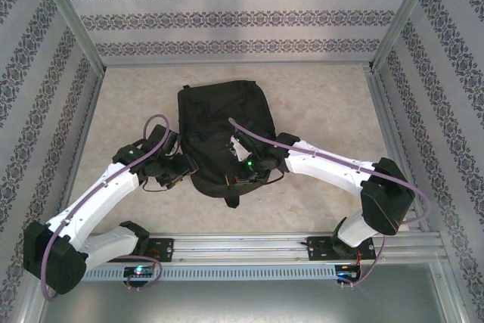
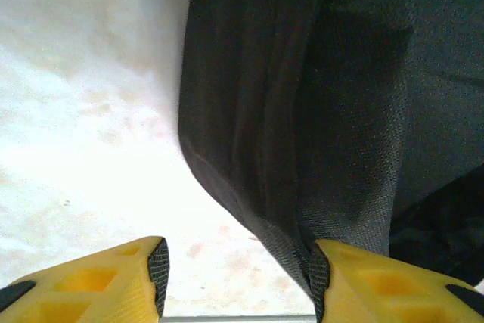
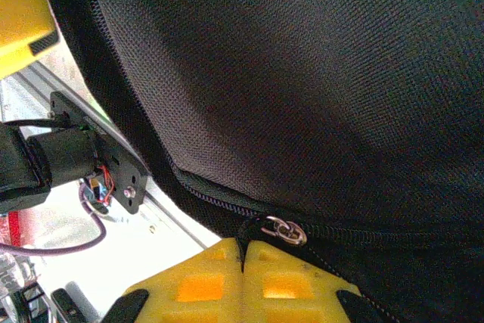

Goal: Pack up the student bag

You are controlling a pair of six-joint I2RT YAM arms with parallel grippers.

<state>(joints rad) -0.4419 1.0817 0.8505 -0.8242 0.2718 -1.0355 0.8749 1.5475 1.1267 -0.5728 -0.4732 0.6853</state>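
Note:
The student bag point(image 1: 225, 119), a large black fabric backpack, lies flat in the middle of the table. My right gripper point(image 1: 246, 168) sits at the bag's near edge. In the right wrist view its yellow fingers point(image 3: 219, 281) are pressed together, and the right gripper point(image 3: 242, 251) is shut on the black zip pull point(image 3: 247, 232) with its metal ring point(image 3: 281, 230), on the zip line of the bag point(image 3: 302, 73). My left gripper point(image 1: 180, 164) is at the bag's near-left side. The left gripper point(image 2: 238, 277) is open, and its right finger point(image 2: 378, 285) touches the bag's edge point(image 2: 302, 149).
The beige table top point(image 1: 325, 104) stretches around the bag, fenced by patterned walls point(image 1: 227, 17). A metal rail point(image 1: 249, 243) runs along the near edge. A short bag strap point(image 1: 231, 200) points toward the rail. The left arm's wrist hardware point(image 3: 76, 156) is close beside the right gripper.

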